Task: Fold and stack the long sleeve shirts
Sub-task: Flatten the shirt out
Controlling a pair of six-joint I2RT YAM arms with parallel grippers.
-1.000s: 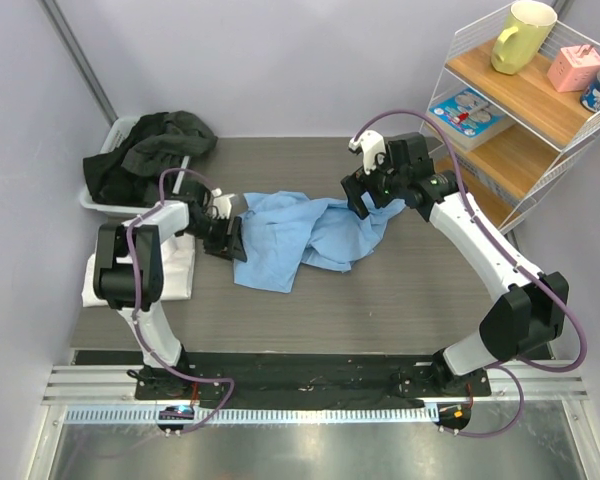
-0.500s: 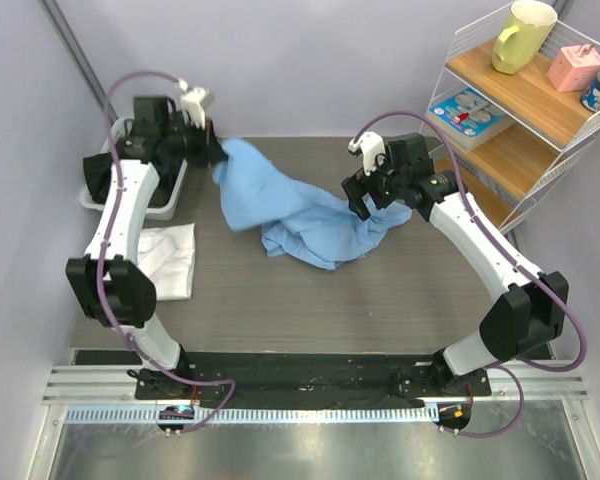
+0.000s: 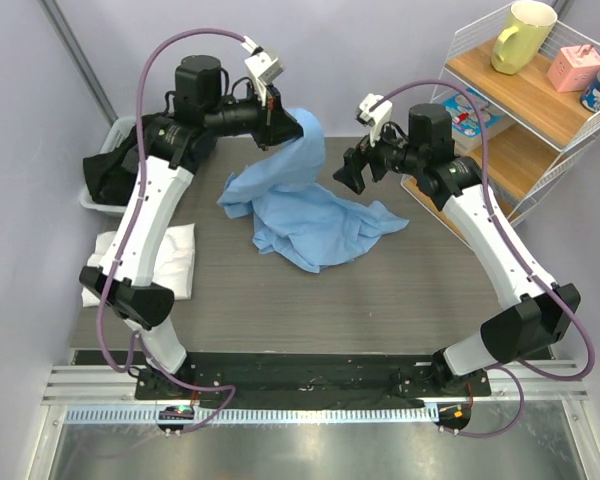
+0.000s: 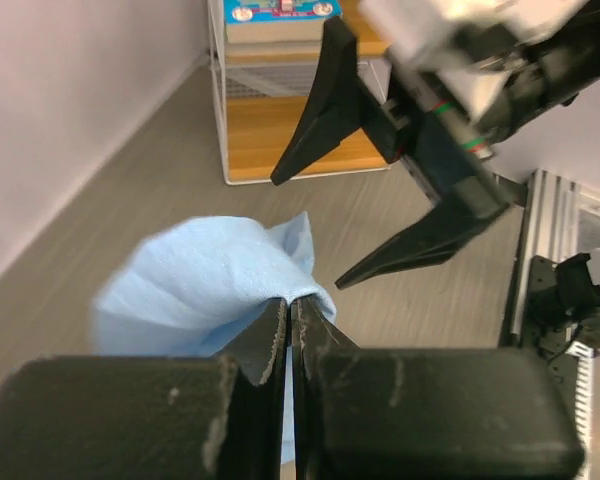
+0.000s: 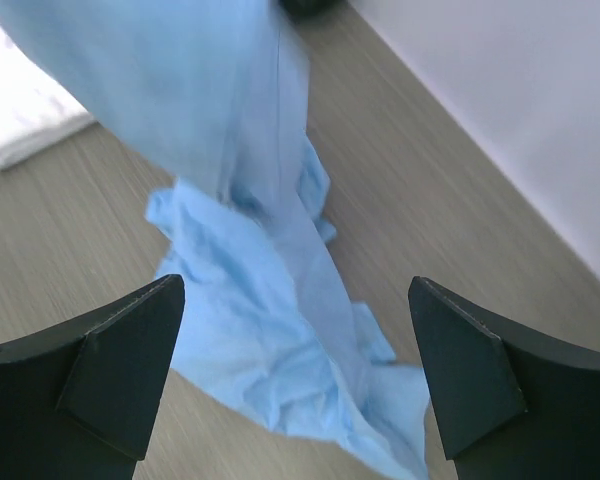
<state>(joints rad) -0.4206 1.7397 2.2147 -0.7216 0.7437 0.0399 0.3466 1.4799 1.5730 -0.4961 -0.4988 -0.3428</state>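
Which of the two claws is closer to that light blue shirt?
Left. The left gripper is shut on the light blue shirt, holding it up; the right gripper hangs open beside it, not touching.

Top view looks down over the table (image 3: 420, 290); wrist views sit close, facing inward; all share the blue shirt (image 3: 310, 215).

Light blue shirt (image 3: 310, 215), white shirt (image 3: 172, 262)

My table (image 3: 410, 290), grey wood-grain. Holds: light blue shirt (image 3: 310, 225), lower part heaped centrally; white shirt (image 3: 175, 260) left of it; bin (image 3: 92, 203) of dark clothes (image 3: 110, 175) far-left of it.
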